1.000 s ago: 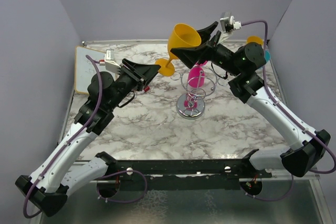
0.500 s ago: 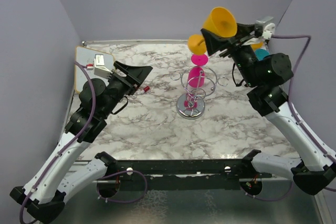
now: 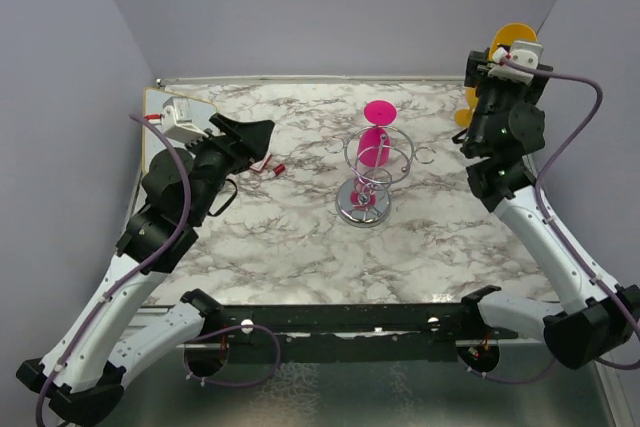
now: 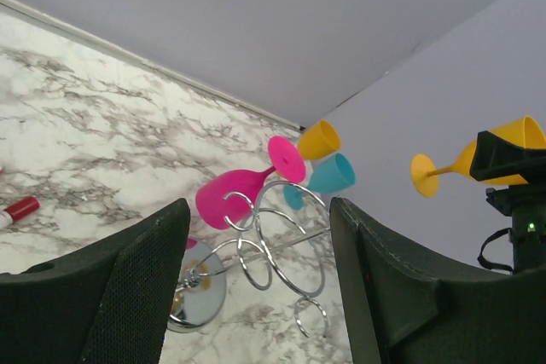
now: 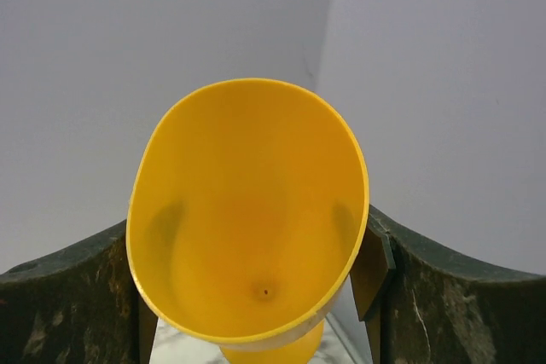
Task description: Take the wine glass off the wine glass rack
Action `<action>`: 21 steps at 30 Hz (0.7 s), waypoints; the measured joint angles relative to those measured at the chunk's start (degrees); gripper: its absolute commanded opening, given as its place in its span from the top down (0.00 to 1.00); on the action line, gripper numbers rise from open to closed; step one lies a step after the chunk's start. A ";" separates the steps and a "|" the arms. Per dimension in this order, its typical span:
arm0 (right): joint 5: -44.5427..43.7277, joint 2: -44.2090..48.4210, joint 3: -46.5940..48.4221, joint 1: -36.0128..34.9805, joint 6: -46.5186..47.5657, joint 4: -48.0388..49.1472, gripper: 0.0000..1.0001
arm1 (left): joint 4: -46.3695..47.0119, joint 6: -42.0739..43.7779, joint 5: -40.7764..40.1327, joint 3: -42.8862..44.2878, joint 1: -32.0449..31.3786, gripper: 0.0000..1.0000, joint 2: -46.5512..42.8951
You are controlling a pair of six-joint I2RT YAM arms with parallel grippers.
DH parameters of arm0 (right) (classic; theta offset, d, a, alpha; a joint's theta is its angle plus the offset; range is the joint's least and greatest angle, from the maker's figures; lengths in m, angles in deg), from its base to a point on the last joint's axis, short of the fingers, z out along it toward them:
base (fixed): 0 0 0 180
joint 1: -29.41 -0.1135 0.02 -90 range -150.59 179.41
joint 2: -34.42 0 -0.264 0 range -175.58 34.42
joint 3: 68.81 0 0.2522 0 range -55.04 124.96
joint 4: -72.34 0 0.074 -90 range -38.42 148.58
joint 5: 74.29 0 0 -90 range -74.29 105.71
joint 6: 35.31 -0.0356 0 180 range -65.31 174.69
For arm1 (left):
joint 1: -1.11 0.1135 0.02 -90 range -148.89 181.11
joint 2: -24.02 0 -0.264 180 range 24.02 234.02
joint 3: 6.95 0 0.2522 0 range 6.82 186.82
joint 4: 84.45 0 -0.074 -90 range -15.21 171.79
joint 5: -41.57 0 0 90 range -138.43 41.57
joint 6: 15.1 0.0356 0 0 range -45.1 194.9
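The chrome wine glass rack (image 3: 366, 183) stands mid-table on its round base, with a pink wine glass (image 3: 374, 145) hanging upside down in one ring. It also shows in the left wrist view (image 4: 273, 236) with the pink glass (image 4: 230, 198). My right gripper (image 3: 488, 77) is raised at the back right, shut on the bowl of a yellow wine glass (image 3: 515, 35), well clear of the rack. The right wrist view looks into that bowl (image 5: 247, 219) between the fingers. My left gripper (image 3: 262, 139) is open and empty, left of the rack, with the rack seen between its fingers (image 4: 136, 287).
A second yellow glass (image 4: 320, 138) and a teal glass (image 4: 331, 175) are behind the rack near the back right corner. A red marker (image 3: 277, 168) lies by the left gripper. A white board (image 3: 158, 125) lies at the left edge. Purple walls enclose the table.
My right gripper has carried the yellow glass from above the rack to the back right. My left gripper has drawn back left, away from the glass's foot.
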 measured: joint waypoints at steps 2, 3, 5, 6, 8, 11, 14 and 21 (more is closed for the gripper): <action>-0.66 -1.44 -0.26 5.14 -3.82 -4.07 0.28 | 0.15 2.19 -0.48 0.02 0.00 0.31 0.79; -0.61 -1.55 -0.76 7.34 -6.23 -5.88 0.28 | 0.22 3.04 -0.66 0.02 -0.02 0.31 1.09; -0.09 -0.57 -2.97 11.56 -11.50 -8.37 0.29 | 0.50 5.42 -0.94 0.02 -0.02 0.31 2.23; 0.55 0.24 -4.37 13.57 -14.21 -9.42 0.29 | 0.52 6.14 -1.11 0.00 -0.02 0.31 2.67; 2.45 1.95 -7.63 17.59 -19.50 -10.32 0.29 | 1.11 8.04 -1.77 -0.39 -0.02 0.31 3.41; 5.40 3.78 -13.51 21.57 -25.18 -9.44 0.29 | 2.86 10.71 -3.19 -2.14 -0.02 0.31 3.45; 7.91 4.92 -20.52 23.30 -29.66 -7.72 0.29 | 4.72 13.18 -4.74 -4.02 -0.02 0.31 3.52; 9.27 3.98 -35.58 27.82 -35.93 2.21 0.28 | 10.54 19.98 -10.08 -8.48 -0.02 0.31 4.15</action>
